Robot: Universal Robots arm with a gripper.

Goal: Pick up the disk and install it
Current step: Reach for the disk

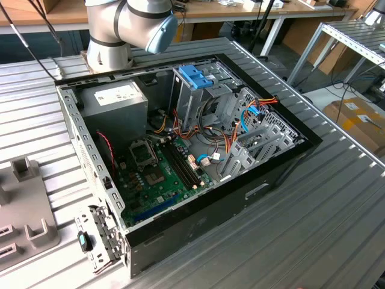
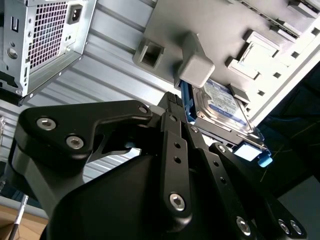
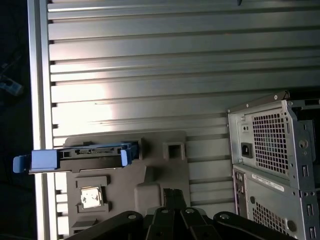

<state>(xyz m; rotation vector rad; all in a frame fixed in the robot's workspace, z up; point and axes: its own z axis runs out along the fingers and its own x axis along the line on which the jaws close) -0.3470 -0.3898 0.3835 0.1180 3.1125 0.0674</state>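
**Where things sit on your table**

Your open computer case (image 1: 198, 211) lies on the ribbed table (image 1: 313, 229), with the arm's base (image 1: 108, 45) just beyond its far side. Inside the case, the power supply (image 1: 114, 99) sits in the far corner toward the exterior view's left. The drive cage (image 1: 195, 96) stands beside it toward the exterior view's right, and the motherboard (image 1: 156, 174) lies on the near side. The fixture (image 1: 24, 201) lies on the table off the exterior view's left of the case. In both wrist views you find the disk (image 2: 220, 107) (image 3: 80, 156) sitting in that fixture by the table's edge, apart from the case.

Silver arm joint (image 1: 129, 24) with pale blue cap in the exterior view, black gripper (image 2: 172, 102) of bolted link bars, seen in both wrist views
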